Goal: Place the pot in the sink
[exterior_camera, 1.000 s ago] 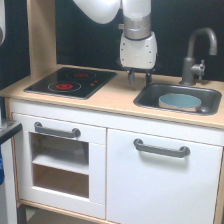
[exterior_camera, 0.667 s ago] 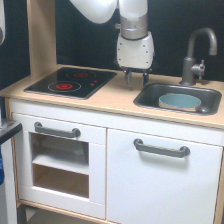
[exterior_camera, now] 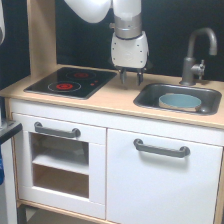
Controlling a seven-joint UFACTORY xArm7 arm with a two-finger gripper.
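A white toy kitchen unit fills most of the exterior view, topped by a light wooden counter that runs from the view's left to its right. Its front carries a door with a window on the left and a plain door on the right, each with a grey bar handle. A tall wooden side post rises at the far left of the counter against a dark back wall.

The white xArm6 arm comes down from the top of the view, over the middle of the counter. Its gripper hangs just above the counter, between the hob and the sink, with its two short dark fingers slightly parted and nothing between them.

On the left of the counter lies the black hob with red rings. On the right the dark grey sink is let into the counter, with a grey tap standing at its far edge and curving over the basin.

The pot sits inside the sink, upright, towards its right and near side, its blue-grey bowl and pale rim showing above the basin edge. It is apart from the gripper, which is to its left and farther back.
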